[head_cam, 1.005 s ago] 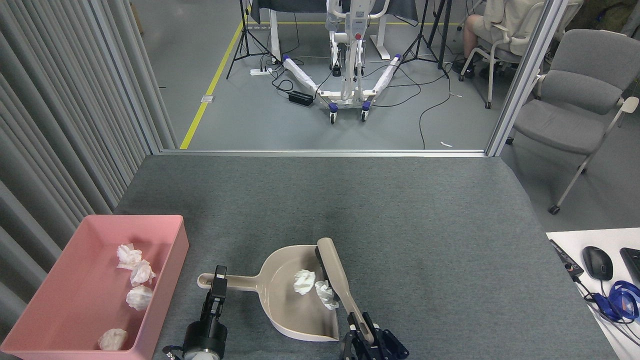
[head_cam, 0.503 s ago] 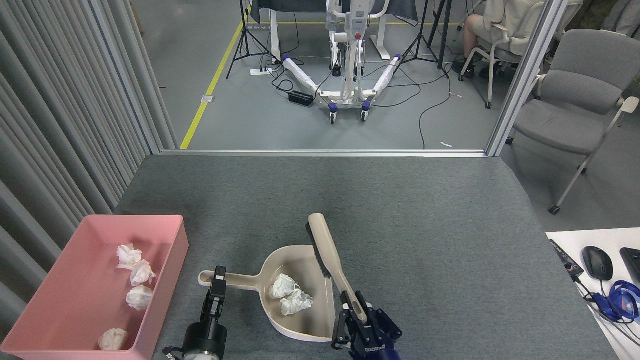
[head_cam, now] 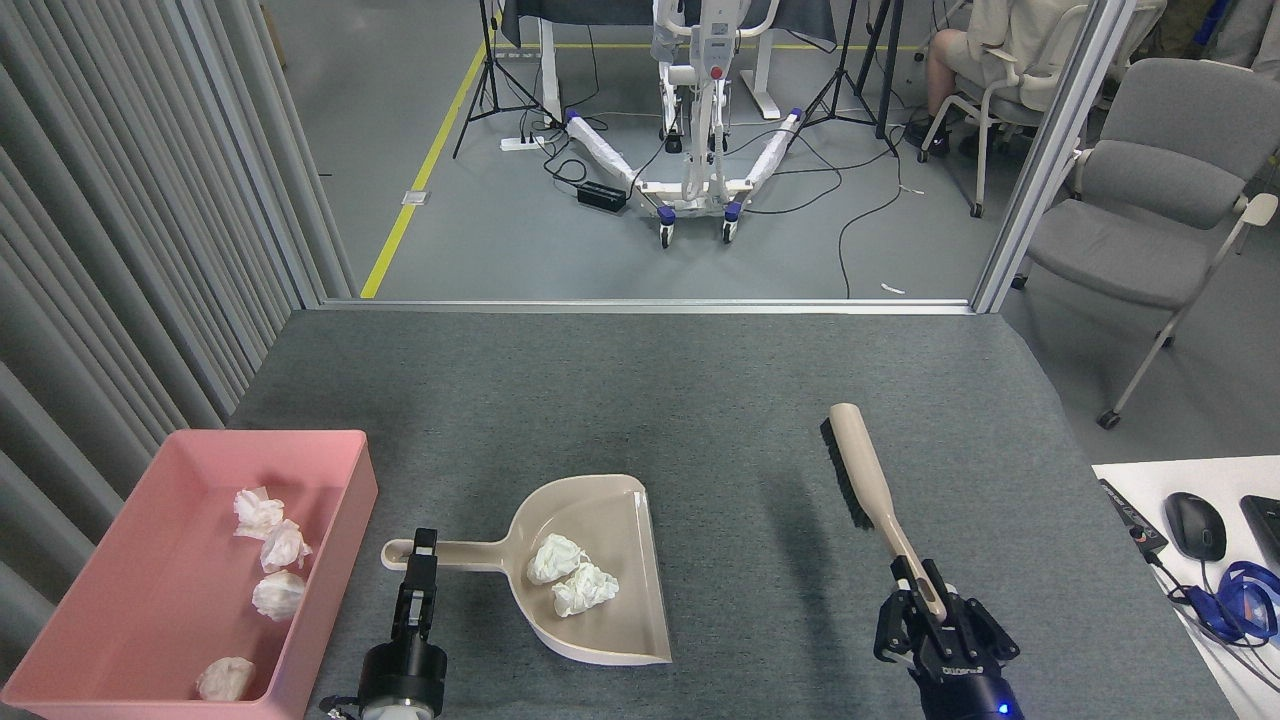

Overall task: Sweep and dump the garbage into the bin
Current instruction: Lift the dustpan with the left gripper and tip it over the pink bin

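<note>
- Right pincer (head_cam: 925,598): closed on the thin handle end of the beige brush (head_cam: 862,470), which points up and away with its dark bristles facing left. The brush is well apart from the dustpan, to its right, above the grey counter (head_cam: 700,400).
- Left pincer (head_cam: 420,562): seen end-on and dark; its tip is clamped on the end of the dustpan handle (head_cam: 450,553).
- Dustpan (head_cam: 610,600): beige, handle pointing left, straight open edge at the right.
- Garbage in the dustpan: two crumpled white wads (head_cam: 570,575) lie touching each other near the middle of the pan.
- Bin (head_cam: 345,490): pink rectangular tray at the left edge of the counter, left of the dustpan handle and apart from it.
- Garbage in the bin: four white wads (head_cam: 272,545); three are close together along the right side, and one (head_cam: 225,678) lies alone at the near end.
</note>
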### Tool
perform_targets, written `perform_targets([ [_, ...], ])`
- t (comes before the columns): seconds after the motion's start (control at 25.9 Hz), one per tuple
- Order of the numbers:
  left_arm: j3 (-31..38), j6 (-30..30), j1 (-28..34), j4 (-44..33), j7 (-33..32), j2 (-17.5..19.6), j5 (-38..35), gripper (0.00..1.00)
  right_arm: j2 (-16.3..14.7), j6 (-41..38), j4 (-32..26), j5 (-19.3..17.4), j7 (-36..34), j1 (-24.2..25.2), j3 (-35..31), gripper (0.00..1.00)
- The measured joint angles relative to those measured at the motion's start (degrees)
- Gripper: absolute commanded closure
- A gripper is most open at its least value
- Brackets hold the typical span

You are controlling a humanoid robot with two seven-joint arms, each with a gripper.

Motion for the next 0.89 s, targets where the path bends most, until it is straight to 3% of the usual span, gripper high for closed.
perform_targets([
  [0.19, -1.54, 2.93, 1.04, -5.29, 0.46, 0.59, 7.76, 0.93, -1.45, -0.56, 1.18, -0.16, -0.24, 0.33, -2.14, 1.0],
  [0.43, -3.27, 7.78, 4.84, -14.77, 0.29, 3.75, 11.55, 0.94, -1.59, -0.77, 2.3, -0.04, -0.36, 1.62, -2.28, 1.0],
  [0.73, -4.84, 9.01, 7.3, -20.88, 0.36, 13.04, 20.9, 0.94, -1.4, -0.81, 4.62, 0.06, -1.78, 2.06, -1.32, 0.95],
  [0.89, -5.62, 8.99, 8.27, -23.72, 0.2, 20.04, 26.13, 0.95, -1.31, -0.85, 4.85, -0.02, -2.03, 2.05, -1.28, 0.93],
])
